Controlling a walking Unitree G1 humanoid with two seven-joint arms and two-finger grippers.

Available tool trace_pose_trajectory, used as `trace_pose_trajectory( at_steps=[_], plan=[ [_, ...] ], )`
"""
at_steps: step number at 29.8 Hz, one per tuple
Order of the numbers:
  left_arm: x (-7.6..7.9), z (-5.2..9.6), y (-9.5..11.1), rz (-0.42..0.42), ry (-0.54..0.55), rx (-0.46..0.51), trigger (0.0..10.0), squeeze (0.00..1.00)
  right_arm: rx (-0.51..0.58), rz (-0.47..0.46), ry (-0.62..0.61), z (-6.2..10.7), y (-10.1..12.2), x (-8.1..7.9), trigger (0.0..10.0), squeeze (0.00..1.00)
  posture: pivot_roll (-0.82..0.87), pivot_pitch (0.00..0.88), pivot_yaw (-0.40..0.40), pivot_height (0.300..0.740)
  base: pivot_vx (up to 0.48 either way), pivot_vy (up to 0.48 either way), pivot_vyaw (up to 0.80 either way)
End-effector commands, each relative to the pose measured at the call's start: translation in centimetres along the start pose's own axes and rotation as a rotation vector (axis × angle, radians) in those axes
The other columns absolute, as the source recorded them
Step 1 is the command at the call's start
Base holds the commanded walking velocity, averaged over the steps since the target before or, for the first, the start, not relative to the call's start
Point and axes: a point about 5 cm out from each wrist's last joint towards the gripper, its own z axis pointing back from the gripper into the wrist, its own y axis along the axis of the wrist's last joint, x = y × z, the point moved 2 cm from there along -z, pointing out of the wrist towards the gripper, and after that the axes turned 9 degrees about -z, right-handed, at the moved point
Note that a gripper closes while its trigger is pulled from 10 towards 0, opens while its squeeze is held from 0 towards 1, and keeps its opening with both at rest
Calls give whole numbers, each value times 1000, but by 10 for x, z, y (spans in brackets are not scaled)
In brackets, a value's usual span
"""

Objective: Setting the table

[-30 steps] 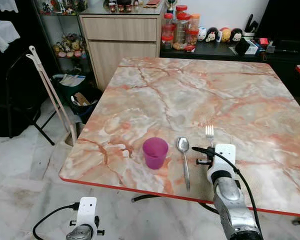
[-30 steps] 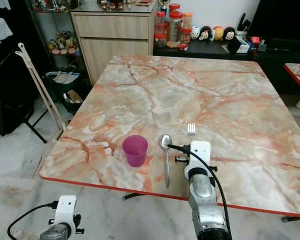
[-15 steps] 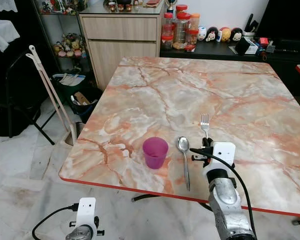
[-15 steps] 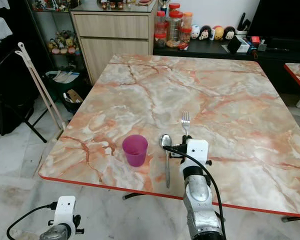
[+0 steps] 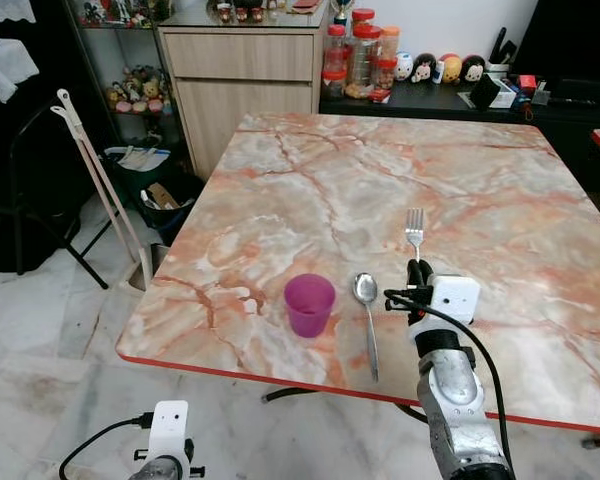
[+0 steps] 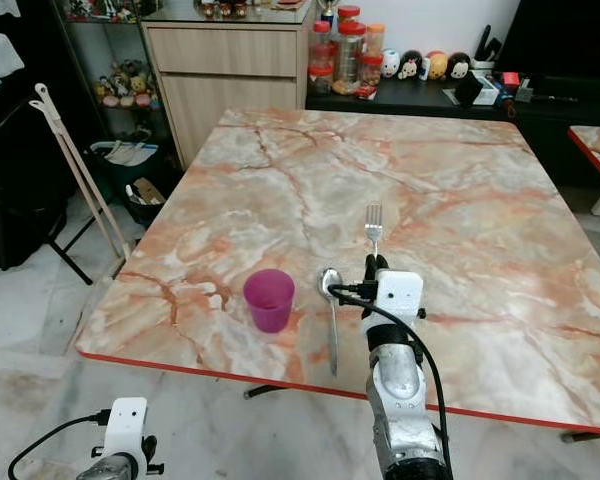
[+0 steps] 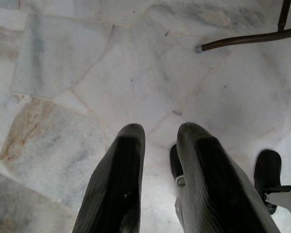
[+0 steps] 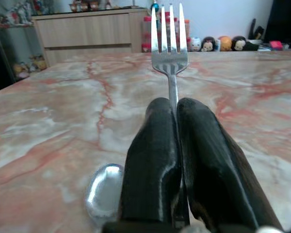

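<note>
The surface [image 5: 500,190] carries a cup [image 5: 309,305] and a spoon [image 5: 367,310] near its front edge. Just beside the spoon, the right tool [image 8: 177,114] pinches a fork [image 8: 169,41] over the surface, tines forward. The step looks like picking it up and lifting it from beside the spoon. The fork's handle is hidden between the fingers. The left tool [image 7: 160,136] hangs idle over the floor, fingers narrowly apart.

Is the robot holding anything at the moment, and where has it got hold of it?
Yes: the right pincer grips a fork by its handle, tines pointing away.
</note>
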Motion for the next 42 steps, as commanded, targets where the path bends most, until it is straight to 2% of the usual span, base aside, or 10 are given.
trace_pose_trajectory(
  at_steps=[1,10,29,42],
  plan=[
    [3,1,-3,-1,0,-5,10000,0,34,27,6,-3,7,2,10000,0,-43,0,-1,740,0,-364,0],
    [2,1,-4,7,5,-6,10000,0,45,9,-1,-3,8,3,10000,0,-38,0,-10,740,0,-366,0],
    [2,2,-11,7,5,-24,10000,0,71,10,31,-2,10,-3,10000,0,-39,0,-16,740,0,-366,-91],
    [4,2,-9,-1,-5,-20,10000,0,77,18,17,6,9,1,10000,0,-52,0,-13,740,0,-365,0]
  ],
)
